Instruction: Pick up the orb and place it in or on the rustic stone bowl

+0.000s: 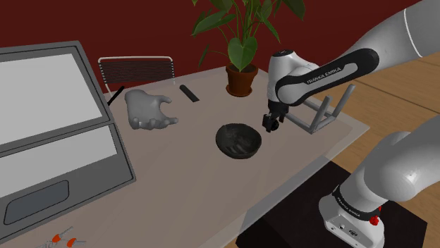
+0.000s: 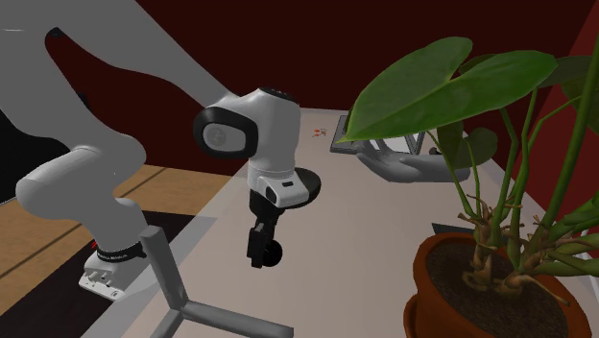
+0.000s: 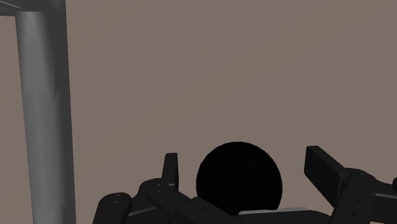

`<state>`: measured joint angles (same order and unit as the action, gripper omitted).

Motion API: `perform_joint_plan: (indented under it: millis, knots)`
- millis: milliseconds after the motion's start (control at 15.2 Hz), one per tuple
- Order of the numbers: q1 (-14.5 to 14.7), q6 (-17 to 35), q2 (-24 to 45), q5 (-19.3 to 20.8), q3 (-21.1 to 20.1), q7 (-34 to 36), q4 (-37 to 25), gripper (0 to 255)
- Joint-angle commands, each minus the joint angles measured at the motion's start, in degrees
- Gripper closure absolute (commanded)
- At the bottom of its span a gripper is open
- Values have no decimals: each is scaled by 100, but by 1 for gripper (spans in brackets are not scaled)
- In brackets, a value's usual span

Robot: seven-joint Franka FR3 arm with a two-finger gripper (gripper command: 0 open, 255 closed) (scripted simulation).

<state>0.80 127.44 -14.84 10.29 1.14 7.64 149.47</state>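
Note:
The orb (image 3: 238, 181) is a plain black ball sitting between my two black fingers (image 3: 170, 170), with a gap showing on each side of it. My gripper (image 1: 271, 127) is open and points down over the grey-brown table, just to the shoulder view's right of the dark rough bowl (image 1: 238, 139). From the second exterior view the orb (image 2: 273, 253) sits at the tips of the gripper (image 2: 261, 252), and the bowl (image 2: 312, 187) shows behind the hand. I cannot tell whether the orb rests on the table.
A grey metal stand (image 1: 321, 116) has a leg (image 3: 44, 114) right beside the gripper. A potted plant (image 1: 242, 74) stands behind the bowl. A grey hand sculpture (image 1: 148, 111), a dark remote (image 1: 188, 93) and a large laptop (image 1: 49, 127) lie further left.

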Motion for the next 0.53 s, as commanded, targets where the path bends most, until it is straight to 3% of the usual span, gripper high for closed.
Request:
perform_joint_plan:
  millis: [0,132,198,462]
  knots:
    - [0,3,1,1,0,0,2,0]
    - [0,2,0,0,0,0,1,0]
    - [0,2,0,0,0,0,1,255]
    - [0,2,0,0,0,0,2,255]
